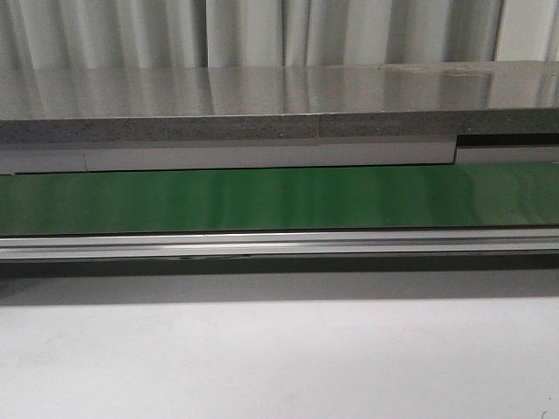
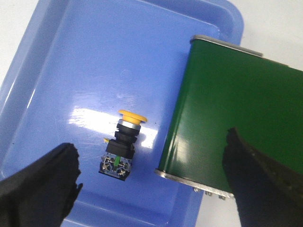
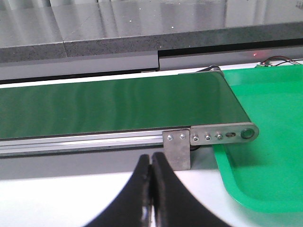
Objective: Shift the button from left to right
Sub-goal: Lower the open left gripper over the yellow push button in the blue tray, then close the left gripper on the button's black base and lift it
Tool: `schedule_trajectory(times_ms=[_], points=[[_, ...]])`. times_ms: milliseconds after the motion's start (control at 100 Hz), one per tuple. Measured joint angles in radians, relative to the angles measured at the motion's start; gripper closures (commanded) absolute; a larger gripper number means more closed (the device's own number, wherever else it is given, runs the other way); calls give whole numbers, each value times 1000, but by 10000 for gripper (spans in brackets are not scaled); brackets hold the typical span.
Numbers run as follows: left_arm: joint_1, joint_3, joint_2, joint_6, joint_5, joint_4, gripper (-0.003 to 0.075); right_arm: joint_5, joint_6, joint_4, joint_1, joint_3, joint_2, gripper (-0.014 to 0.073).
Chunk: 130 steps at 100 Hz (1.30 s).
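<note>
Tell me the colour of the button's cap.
Yellow-orange, on the button with its black body; clearest in the left wrist view.

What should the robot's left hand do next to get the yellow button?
Probably lower the open left gripper straight down around the button. The button lies on its side in the blue tray, between the spread fingers, not yet touched.

Pale pleated curtains (image 1: pixel 262 30) hang along the back, just behind a long grey stone-like counter (image 1: pixel 218 105) whose glossy top mirrors their folds. Below the counter a lighter grey panel (image 1: pixel 262 155) runs along its front edge.
</note>
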<state>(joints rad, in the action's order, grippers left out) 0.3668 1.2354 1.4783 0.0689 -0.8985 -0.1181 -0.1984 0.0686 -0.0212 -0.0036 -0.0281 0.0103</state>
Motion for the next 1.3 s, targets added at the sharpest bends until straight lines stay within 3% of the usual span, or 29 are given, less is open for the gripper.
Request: schedule_trajectory(times_ms=[500, 1300], points=[[18, 46, 296, 0, 28, 15, 123, 0, 0, 0, 0, 0, 0, 661], [18, 51, 382, 0, 68, 60, 123, 0, 0, 0, 0, 0, 0, 661]])
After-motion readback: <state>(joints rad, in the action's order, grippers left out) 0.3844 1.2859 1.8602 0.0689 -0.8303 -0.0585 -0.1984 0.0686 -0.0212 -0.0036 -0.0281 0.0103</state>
